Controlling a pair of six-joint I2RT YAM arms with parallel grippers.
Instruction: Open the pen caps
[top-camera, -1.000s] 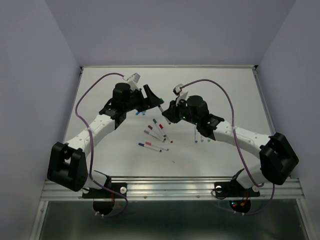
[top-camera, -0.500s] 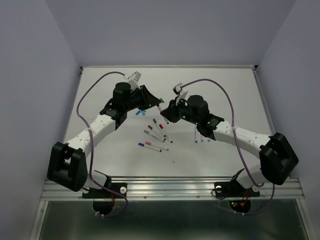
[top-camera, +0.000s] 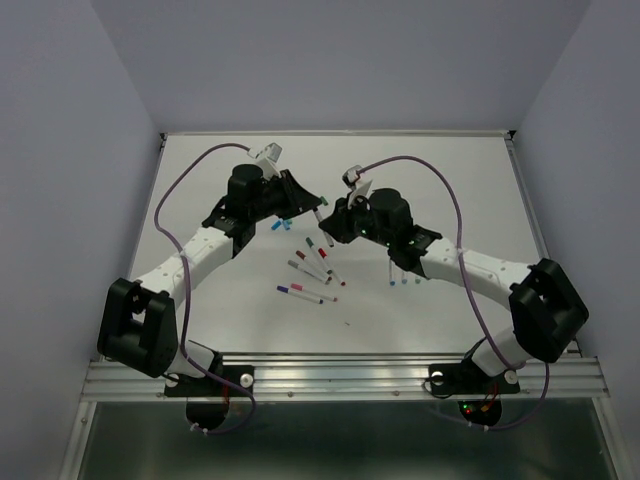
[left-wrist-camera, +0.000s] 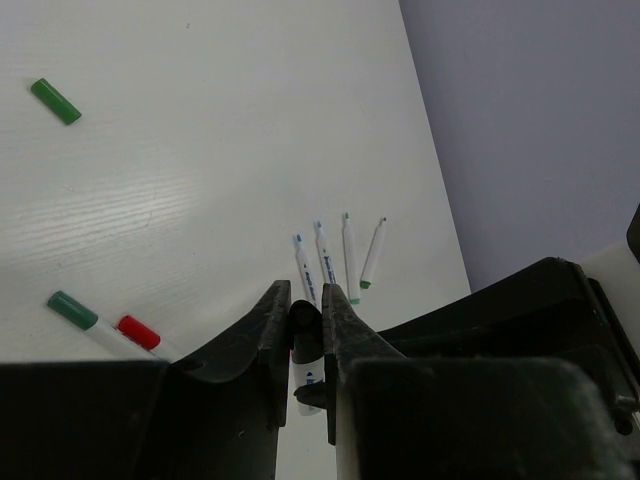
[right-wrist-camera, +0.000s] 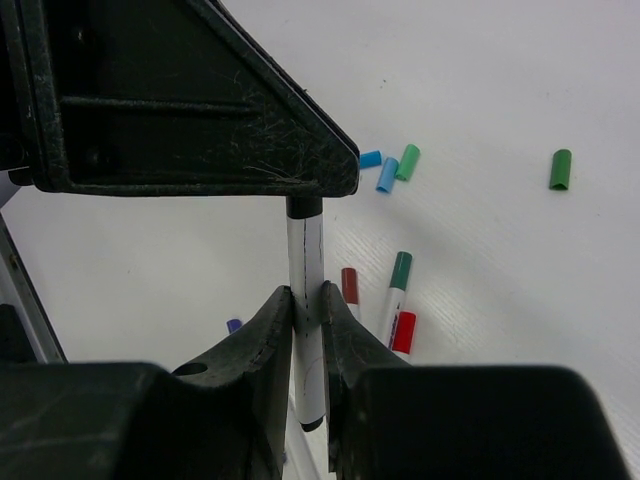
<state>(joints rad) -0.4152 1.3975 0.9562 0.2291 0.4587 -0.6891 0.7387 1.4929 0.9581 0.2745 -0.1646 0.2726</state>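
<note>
left gripper (left-wrist-camera: 306, 312): jaws clamped on black cap (right-wrist-camera: 305, 207) | right gripper (right-wrist-camera: 308, 303): jaws clamped on same pen's white barrel (right-wrist-camera: 305, 255)

Your tabletop (top-camera: 450, 180) is plain white with a faint grain. The left gripper (left-wrist-camera: 305, 295) and right gripper (right-wrist-camera: 307, 295) both show you black jaws. The left ones pinch a black cap (right-wrist-camera: 305, 207), and the right ones a pen barrel (right-wrist-camera: 307, 270), white with small dark print. Lying loose you have a green cap (right-wrist-camera: 560, 169), a second green cap (right-wrist-camera: 407, 162), a light blue cap (right-wrist-camera: 387, 174) and a deeper blue cap (right-wrist-camera: 370, 158). Your capped pens carry a dark red cap (right-wrist-camera: 349, 285), a dark green cap (right-wrist-camera: 401, 270), a bright red cap (right-wrist-camera: 403, 332) and a purple cap (right-wrist-camera: 233, 325). The arms (top-camera: 195, 255) are black and white, their cables (top-camera: 163, 197) purple.
</note>
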